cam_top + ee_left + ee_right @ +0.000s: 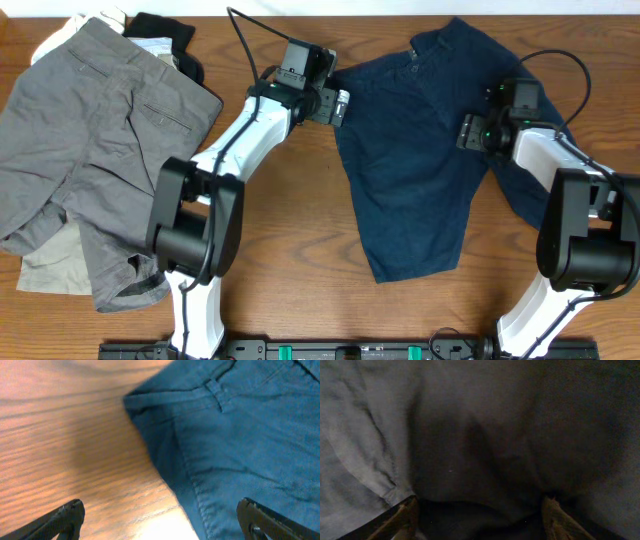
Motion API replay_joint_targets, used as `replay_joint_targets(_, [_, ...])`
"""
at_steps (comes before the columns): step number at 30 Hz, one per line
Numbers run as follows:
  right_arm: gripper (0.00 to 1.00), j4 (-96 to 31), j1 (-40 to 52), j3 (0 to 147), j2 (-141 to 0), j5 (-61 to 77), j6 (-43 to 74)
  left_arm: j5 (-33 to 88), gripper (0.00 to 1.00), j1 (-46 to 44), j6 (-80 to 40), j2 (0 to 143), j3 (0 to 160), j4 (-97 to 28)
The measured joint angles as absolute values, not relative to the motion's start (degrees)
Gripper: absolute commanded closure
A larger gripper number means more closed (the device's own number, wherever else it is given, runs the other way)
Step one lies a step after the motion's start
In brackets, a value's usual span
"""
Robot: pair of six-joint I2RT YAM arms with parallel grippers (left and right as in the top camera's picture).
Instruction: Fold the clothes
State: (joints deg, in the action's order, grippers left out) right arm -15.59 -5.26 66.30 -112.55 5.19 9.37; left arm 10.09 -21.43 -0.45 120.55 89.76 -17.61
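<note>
A pair of dark navy blue cotton shorts point(410, 170) is lying spread on the brown wooden worktop point(290, 250), its waistband toward the far edge and its 2 wide legs reaching toward the near side. The left gripper point(342, 105) is sitting at the waistband's left corner. The right gripper point(466, 133) is sitting over the fabric on the right. Well apart on the left, grey shorts with a welt pocket point(90, 140) are lying over a beige garment point(50, 268), beside a black garment point(165, 28) and a white garment point(65, 35).

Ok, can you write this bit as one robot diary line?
left gripper: open, at waistband corner of navy shorts | right gripper: open, over navy shorts | fold: not yet done
</note>
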Motion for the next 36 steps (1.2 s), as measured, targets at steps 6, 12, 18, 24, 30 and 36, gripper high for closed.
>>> replay_joint_targets(6, [0.20, -18.44, -4.25, 66.30, -108.55, 13.34, 7.55, 14.57, 0.02, -21.12, -3.64, 125.47, 89.76, -7.68])
replay_joint_targets(12, [0.19, -20.80, -1.89, 66.37, -101.19, 16.29, 6.96, 18.81, 0.01, -20.29, -6.37, 131.00, 89.78, 0.30])
replay_joint_targets(18, [0.19, -23.29, -0.91, 66.39, -100.22, 17.12, 6.94, 20.51, 0.57, -19.86, -7.35, 132.18, 90.24, 0.84])
replay_joint_targets(24, [0.20, -26.70, -0.82, 66.41, -100.22, 17.19, 7.64, 21.08, 0.81, -19.55, -8.82, 132.81, 90.24, 0.23])
replay_joint_targets(30, [0.24, -33.71, -0.82, 66.39, -100.22, 17.26, 8.62, 21.65, 0.94, -19.38, -10.07, 132.07, 90.24, -3.66])
replay_joint_targets(36, [0.25, -40.23, -0.75, 66.39, -100.22, 16.58, 10.59, 20.27, 0.94, -18.90, -10.55, 124.18, 89.97, -18.50])
